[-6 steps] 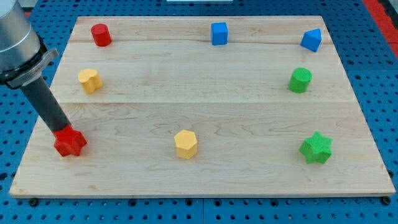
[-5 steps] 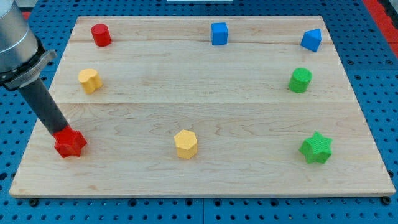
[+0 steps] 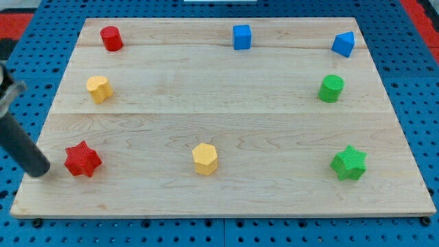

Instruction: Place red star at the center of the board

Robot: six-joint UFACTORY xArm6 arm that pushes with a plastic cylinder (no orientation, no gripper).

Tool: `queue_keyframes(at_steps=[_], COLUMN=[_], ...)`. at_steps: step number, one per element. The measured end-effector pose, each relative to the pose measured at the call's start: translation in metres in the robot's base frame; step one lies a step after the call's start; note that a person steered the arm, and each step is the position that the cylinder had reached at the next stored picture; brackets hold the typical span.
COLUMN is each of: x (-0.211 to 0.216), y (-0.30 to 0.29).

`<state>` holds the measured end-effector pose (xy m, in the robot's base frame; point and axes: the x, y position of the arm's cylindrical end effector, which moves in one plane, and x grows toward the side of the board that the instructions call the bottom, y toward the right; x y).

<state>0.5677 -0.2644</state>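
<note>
The red star [image 3: 83, 159] lies near the board's lower left corner, far left of the board's middle. My tip [image 3: 40, 171] stands on the board just left of the star, a short gap away, not touching it. The dark rod rises from the tip toward the view's left edge.
The wooden board [image 3: 226, 103] holds a red cylinder [image 3: 111, 38], a yellow block [image 3: 99, 88], a yellow hexagon [image 3: 205, 158], a blue cube [image 3: 241, 36], a blue block [image 3: 343, 44], a green cylinder [image 3: 331, 88] and a green star [image 3: 348, 163].
My tip has moved from the star's top left down to its left side. The red star has shifted slightly to the right.
</note>
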Motion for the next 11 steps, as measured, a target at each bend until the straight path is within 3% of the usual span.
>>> queue_keyframes(at_steps=[3, 6, 8, 11], x=[-0.072, -0.036, -0.096, -0.148], y=[0.088, 0.129, 0.207, 0.236])
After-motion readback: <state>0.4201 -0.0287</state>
